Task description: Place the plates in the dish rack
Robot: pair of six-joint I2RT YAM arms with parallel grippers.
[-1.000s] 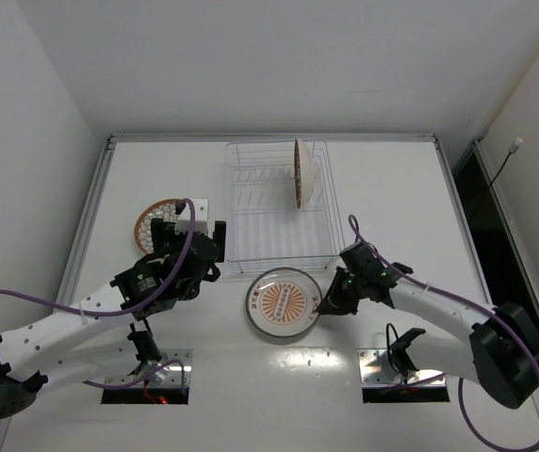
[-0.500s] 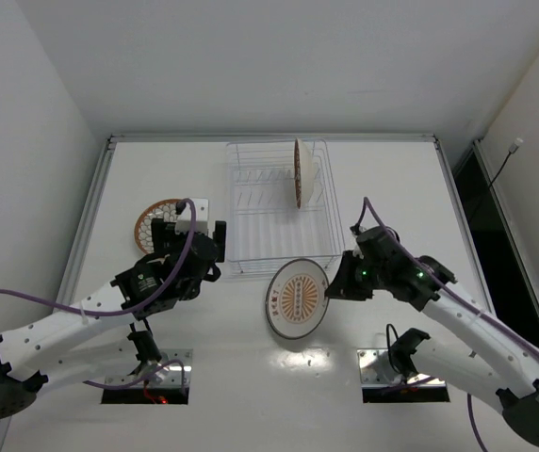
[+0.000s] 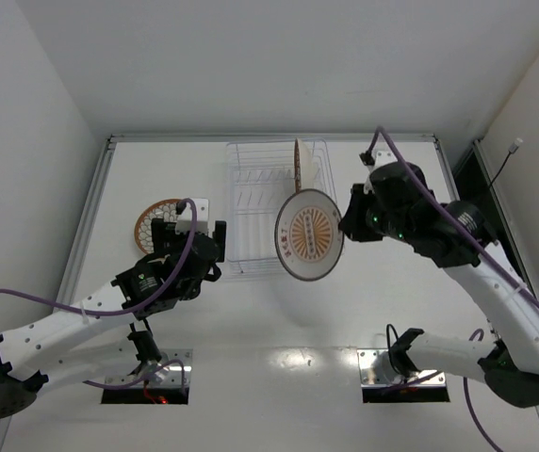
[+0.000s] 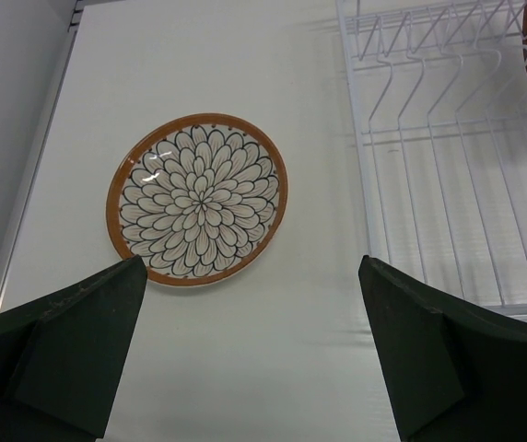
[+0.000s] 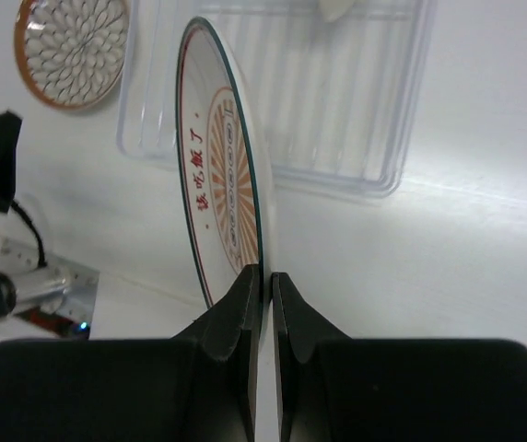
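My right gripper is shut on the rim of the white plate with the orange sunburst centre and holds it on edge in the air by the front right of the dish rack; the plate also shows in the right wrist view. One brown-rimmed plate stands upright among the rack's tines. The other brown-rimmed plate lies flat on the table left of the rack, and in the left wrist view. My left gripper is open and empty, just near of that plate.
The table's raised rim runs along the left and back. White walls stand close behind and to both sides. Two mounting plates sit at the near edge by the arm bases.
My right gripper has lifted the sunburst plate off the table, tipped it on edge and carried it up and back toward the rack. The left arm has not moved.
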